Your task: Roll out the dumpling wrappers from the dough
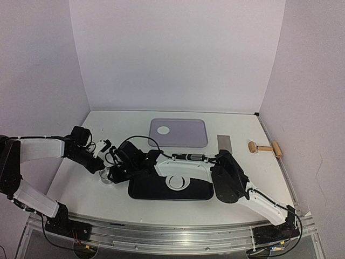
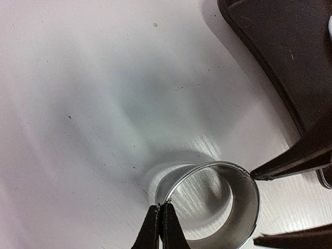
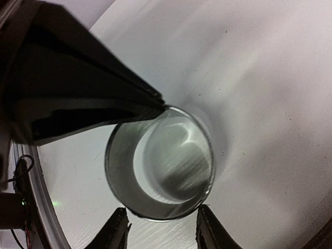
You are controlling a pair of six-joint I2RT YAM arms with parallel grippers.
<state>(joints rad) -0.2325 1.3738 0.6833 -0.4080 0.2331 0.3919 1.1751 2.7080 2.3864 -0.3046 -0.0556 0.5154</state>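
Closest to my left wrist lens, the left hand [image 2: 162,208] is pinched tight on the thin wall of the ring [image 2: 179,179], fingertips pressed together at its rim. The ring is shiny metal and stands open end up on the white worktop [image 2: 78,104]. The right hand [image 3: 162,210] sits at the opposite side of it. Its fingers stand partly apart with the ring's edge between them. One tip looks to meet the rim in the left wrist view, but I cannot tell whether it presses on the metal. From above, both arms meet over the ring at the left of the worktop, the right one reaching across. Just beside the ring lies the black tray [image 2: 280,52]. The dough [image 1: 177,182] rests near the middle of that tray as a white ring-like strip, close under the right forearm. Farther back, well apart from both hands, the grey tray [image 1: 188,135] carries one round wrapper [image 1: 163,129] on its left part. The rolling pin [image 1: 265,148] lies at the far right.
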